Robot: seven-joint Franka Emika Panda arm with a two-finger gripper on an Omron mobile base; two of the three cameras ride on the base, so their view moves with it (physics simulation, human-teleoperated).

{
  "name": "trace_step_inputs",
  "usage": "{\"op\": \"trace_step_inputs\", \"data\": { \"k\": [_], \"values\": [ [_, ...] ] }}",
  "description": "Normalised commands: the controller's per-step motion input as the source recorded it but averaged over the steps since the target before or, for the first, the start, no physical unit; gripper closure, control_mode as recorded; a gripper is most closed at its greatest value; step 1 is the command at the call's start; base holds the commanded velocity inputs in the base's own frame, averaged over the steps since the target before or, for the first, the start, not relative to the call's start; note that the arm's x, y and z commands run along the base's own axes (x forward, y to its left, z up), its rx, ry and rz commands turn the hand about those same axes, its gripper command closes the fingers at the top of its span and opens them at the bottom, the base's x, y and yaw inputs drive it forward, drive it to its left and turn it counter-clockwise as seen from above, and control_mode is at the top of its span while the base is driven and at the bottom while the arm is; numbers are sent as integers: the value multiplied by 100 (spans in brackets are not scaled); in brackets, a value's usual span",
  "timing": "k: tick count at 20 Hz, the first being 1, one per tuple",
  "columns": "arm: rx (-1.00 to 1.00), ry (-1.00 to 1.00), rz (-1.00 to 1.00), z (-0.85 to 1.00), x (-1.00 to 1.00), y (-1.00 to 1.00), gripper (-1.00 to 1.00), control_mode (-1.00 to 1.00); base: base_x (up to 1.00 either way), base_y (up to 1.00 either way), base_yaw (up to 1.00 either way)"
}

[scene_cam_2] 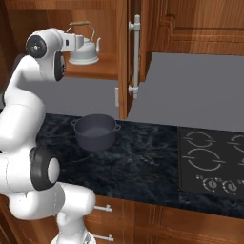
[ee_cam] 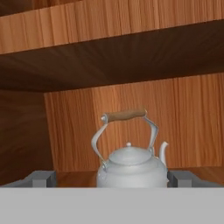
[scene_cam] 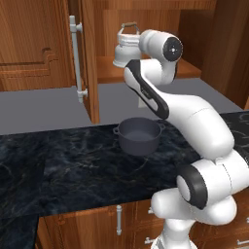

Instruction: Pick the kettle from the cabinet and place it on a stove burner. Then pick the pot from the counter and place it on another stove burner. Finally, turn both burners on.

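The silver-white kettle (ee_cam: 131, 168) stands upright on the shelf of the open cabinet (scene_cam: 146, 68), its tan wooden handle bar (ee_cam: 126, 115) on top and its spout to the right. My gripper (ee_cam: 111, 178) is open, level with the kettle's body, with one fingertip on each side of it and apart from it. From the base cameras the kettle (scene_cam: 125, 51) (scene_cam_2: 85, 51) sits just past my hand (scene_cam_2: 70, 43). The dark grey pot (scene_cam: 138, 136) (scene_cam_2: 95, 132) rests on the black marble counter (scene_cam: 58, 165) below the cabinet. The stove burners (scene_cam_2: 205, 159) lie at the right.
The cabinet door (scene_cam_2: 124, 57) stands swung out towards me, its silver bar handle (scene_cam_2: 136, 55) (scene_cam: 77, 58) on its edge, close beside my arm. Round stove knobs (scene_cam_2: 207, 182) line the cooktop's front. Wooden drawers (scene_cam: 119, 221) run under the counter.
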Motion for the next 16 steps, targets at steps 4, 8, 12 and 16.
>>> {"op": "trace_step_inputs", "data": {
  "k": [4, 8, 12, 16],
  "values": [
    [0, 0, -1, 0, 34, 19, -100, -100, 0, 0, 0],
    [0, 0, -1, 0, 32, 18, -100, -100, 0, 0, 0],
    [0, 0, -1, 0, 32, 18, -100, -100, 0, 0, 0],
    [0, 0, 0, 0, 28, 13, -100, -100, 0, 0, 0]
  ]
}}
